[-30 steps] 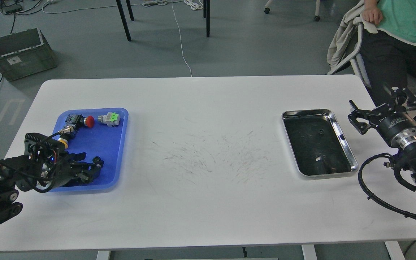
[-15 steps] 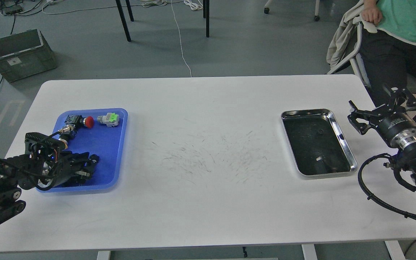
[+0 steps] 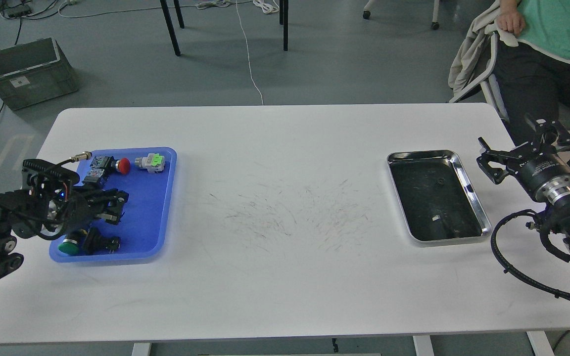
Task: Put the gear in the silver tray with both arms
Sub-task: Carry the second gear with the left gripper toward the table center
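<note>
The silver tray (image 3: 472, 194) lies at the right of the white table; its dark bottom holds only small specks. My left gripper (image 3: 116, 206) hovers low inside the blue plastic tray (image 3: 164, 207) at the left, fingers pointing right. It is dark against dark parts, so I cannot tell whether it holds anything. I cannot pick out a gear in this view. My right gripper (image 3: 488, 162) stands just right of the silver tray's far right rim, pointing left, with its jaws apart and empty.
The blue tray also holds a red-button switch (image 3: 122, 165), a grey-and-green part (image 3: 150, 161), a green push button (image 3: 70, 246) with a black body (image 3: 101, 242), and a metal connector (image 3: 81, 156). A seated person (image 3: 547, 44) is beyond the far right corner.
My left gripper has drawn back left and farther up the blue tray, uncovering the green push button at the tray's near edge. The right arm has not moved.
</note>
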You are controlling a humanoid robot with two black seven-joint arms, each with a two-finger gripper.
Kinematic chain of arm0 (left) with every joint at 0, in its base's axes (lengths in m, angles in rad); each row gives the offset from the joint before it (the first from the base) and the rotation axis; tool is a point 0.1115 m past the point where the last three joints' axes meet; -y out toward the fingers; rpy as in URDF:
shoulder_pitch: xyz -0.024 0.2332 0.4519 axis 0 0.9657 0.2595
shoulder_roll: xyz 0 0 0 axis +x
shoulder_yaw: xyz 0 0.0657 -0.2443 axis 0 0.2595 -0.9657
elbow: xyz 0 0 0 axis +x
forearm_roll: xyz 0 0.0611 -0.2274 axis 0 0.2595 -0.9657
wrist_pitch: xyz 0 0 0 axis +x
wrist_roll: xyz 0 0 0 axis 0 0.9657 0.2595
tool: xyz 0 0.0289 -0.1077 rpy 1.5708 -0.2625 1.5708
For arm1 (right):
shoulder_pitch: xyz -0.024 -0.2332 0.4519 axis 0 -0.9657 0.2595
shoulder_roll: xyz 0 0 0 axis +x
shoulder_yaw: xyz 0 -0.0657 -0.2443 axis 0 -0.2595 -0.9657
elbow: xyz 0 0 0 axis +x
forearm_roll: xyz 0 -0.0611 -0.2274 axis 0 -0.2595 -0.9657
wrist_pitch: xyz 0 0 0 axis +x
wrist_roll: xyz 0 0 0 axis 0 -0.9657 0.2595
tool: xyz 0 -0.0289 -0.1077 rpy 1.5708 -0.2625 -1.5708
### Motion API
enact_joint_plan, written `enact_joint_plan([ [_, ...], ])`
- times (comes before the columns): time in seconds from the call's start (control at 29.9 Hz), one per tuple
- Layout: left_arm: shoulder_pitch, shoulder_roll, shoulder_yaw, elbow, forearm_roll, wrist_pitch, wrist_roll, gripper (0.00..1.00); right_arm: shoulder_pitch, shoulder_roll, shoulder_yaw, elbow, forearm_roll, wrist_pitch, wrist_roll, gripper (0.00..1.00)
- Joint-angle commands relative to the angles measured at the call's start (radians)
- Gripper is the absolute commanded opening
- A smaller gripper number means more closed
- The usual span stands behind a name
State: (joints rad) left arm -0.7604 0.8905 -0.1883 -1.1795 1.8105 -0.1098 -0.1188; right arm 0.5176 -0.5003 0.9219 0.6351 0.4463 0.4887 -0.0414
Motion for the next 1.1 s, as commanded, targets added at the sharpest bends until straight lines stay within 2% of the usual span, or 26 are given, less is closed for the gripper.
enact_joint_plan([
  [0.0, -0.144, 0.065, -0.006, -0.13, -0.005, -0.098, 0.022, 0.04, 0.007, -0.003, 0.003, 0.006, 0.0, 0.0, 0.0, 0.97],
  [0.03, -0.178, 0.07, -0.011, -0.164, -0.01, -0.126, 0.034, 0.04, 0.007, -0.003, 0.006, 0.006, 0.002, 0.0, 0.0, 0.97],
  [0.1, -0.243, 0.061, -0.02, -0.233, -0.051, -0.166, 0.085, 0.04, 0.009, -0.006, 0.011, 0.005, 0.002, 0.0, 0.0, 0.97],
  [0.2, -0.31, -0.042, -0.019, -0.299, -0.141, -0.179, 0.181, 0.04, 0.015, -0.006, 0.012, -0.002, 0.002, 0.0, 0.0, 0.97],
  [0.3, -0.32, -0.2, -0.013, -0.293, -0.151, -0.179, 0.246, 0.04, 0.021, -0.007, 0.008, -0.005, 0.0, 0.0, 0.0, 0.97],
  [0.47, -0.286, -0.479, 0.013, -0.184, -0.134, -0.171, 0.301, 0.04, 0.021, -0.01, 0.015, -0.006, 0.002, 0.0, 0.0, 0.97],
  [0.77, -0.218, -0.881, 0.078, 0.079, -0.074, -0.143, 0.303, 0.04, 0.021, -0.012, 0.011, -0.012, 0.002, 0.0, 0.0, 0.97],
  [1.07, -0.122, -0.89, 0.072, 0.207, -0.053, -0.133, 0.301, 0.04, 0.021, -0.009, 0.012, -0.003, 0.002, 0.0, 0.0, 0.97],
])
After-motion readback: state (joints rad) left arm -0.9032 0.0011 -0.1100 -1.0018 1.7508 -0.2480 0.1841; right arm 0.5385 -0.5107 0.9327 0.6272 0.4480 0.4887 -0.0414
